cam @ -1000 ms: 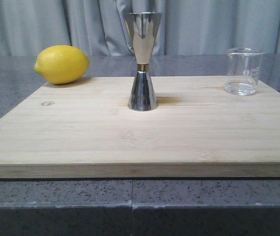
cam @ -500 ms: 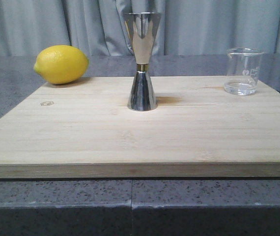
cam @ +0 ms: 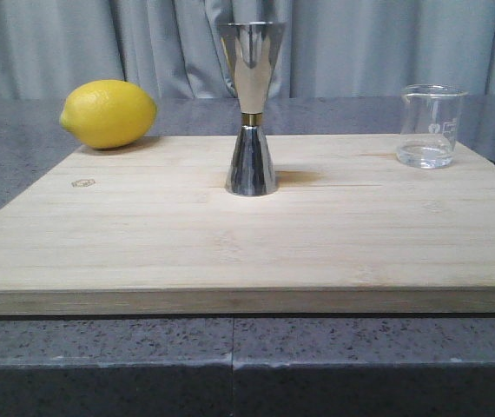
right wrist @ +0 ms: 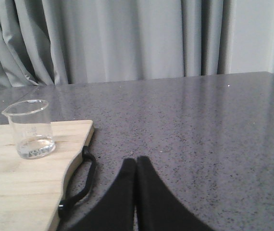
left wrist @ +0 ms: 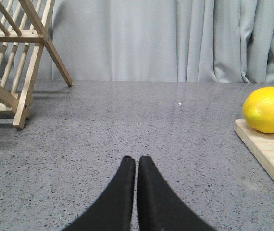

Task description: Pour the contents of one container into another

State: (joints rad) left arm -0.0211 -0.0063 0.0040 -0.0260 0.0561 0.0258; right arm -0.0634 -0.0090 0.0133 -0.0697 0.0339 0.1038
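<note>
A small clear glass beaker (cam: pixel 431 126) stands upright at the far right of the wooden board (cam: pixel 230 243), with a little clear liquid in its bottom. The tall steel jigger (cam: pixel 251 109) with a gold band at its waist stands upright mid-board. Neither arm shows in the front view. In the right wrist view the beaker (right wrist: pixel 30 128) sits on the board's corner, off to the side of my right gripper (right wrist: pixel 136 159), which is shut and empty over the grey counter. My left gripper (left wrist: pixel 136 158) is shut and empty too, above bare counter beside the board's other end.
A yellow lemon (cam: pixel 108 113) rests at the board's far left corner; the left wrist view shows this lemon (left wrist: pixel 268 109) too. A black handle (right wrist: pixel 81 180) hangs on the board's right end. A wooden dish rack (left wrist: pixel 12 62) stands on the counter, left of the board. Grey curtains close the back.
</note>
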